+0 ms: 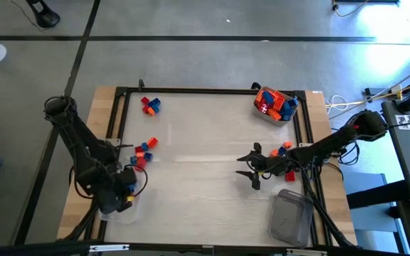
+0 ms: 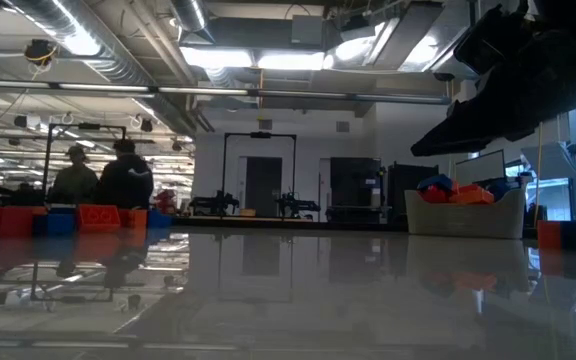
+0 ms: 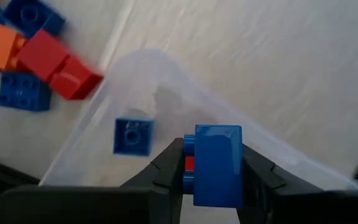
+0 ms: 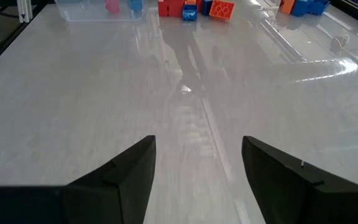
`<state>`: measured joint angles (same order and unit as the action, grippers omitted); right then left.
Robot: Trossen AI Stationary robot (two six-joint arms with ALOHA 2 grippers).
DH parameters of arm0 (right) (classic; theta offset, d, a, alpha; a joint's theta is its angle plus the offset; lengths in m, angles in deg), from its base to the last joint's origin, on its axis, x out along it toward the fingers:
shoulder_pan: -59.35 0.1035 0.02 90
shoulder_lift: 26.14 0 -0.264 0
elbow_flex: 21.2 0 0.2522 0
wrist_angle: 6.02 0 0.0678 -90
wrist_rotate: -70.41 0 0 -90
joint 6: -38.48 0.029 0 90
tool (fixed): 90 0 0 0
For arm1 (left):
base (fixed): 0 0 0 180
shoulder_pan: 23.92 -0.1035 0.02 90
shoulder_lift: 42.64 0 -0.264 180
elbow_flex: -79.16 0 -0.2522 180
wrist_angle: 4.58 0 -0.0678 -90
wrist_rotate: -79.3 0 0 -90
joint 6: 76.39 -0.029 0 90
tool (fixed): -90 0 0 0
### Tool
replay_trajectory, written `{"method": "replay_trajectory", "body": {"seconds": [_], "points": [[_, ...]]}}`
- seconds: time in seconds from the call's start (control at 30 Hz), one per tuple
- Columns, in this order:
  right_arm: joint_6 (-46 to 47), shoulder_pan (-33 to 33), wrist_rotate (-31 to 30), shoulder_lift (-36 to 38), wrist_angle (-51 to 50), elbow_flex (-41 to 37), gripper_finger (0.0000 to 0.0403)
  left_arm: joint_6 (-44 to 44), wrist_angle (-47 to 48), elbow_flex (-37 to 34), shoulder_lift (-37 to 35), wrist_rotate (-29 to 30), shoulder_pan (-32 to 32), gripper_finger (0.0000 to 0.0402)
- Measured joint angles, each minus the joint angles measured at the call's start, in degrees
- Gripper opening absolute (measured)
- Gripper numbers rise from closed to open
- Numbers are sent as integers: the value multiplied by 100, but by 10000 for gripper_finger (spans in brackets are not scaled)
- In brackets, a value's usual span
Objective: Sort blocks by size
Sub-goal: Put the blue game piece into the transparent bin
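From overhead I can barely see my left gripper (image 1: 123, 190): the arm covers it at the table's (image 1: 205, 142) front left corner, and the clear tub (image 3: 166, 87) below it is only a faint outline there. Its wrist camera shows the fingers clamped on a blue brick (image 3: 215, 163) with a sliver of red behind it, hanging over that tub, where one small blue brick (image 3: 132, 135) lies. Loose red, orange and blue bricks (image 1: 143, 151) sit just beside the tub near the left edge; a smaller cluster (image 1: 150, 105) lies near the back left corner. A full tub of bricks (image 1: 274, 104) stands at the back right corner, an empty tub (image 1: 292, 217) at the front right. My right gripper (image 1: 251, 165) hovers right of centre, fingers spread wide, empty; the arm partly hides a few bricks (image 1: 285, 148) by the right edge.
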<state>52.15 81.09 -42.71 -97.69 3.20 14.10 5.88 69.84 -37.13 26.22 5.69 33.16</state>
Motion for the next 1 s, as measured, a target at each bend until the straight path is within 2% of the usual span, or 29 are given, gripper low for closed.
{"method": "replay_trajectory", "body": {"seconds": [0.33, 0.63, 1.0], "points": [[0, 0, 1, 0, 0, 0, 237, 135, -409, -588, 0, 1, 492, 99], [0, 0, -6, 0, 4, 2, 237, 153, -752, -831, 2, 8, 518, 100], [0, -1, -27, 0, 1, 2, 237, 1352, -421, -831, 2, 10, 517, 100]]}}
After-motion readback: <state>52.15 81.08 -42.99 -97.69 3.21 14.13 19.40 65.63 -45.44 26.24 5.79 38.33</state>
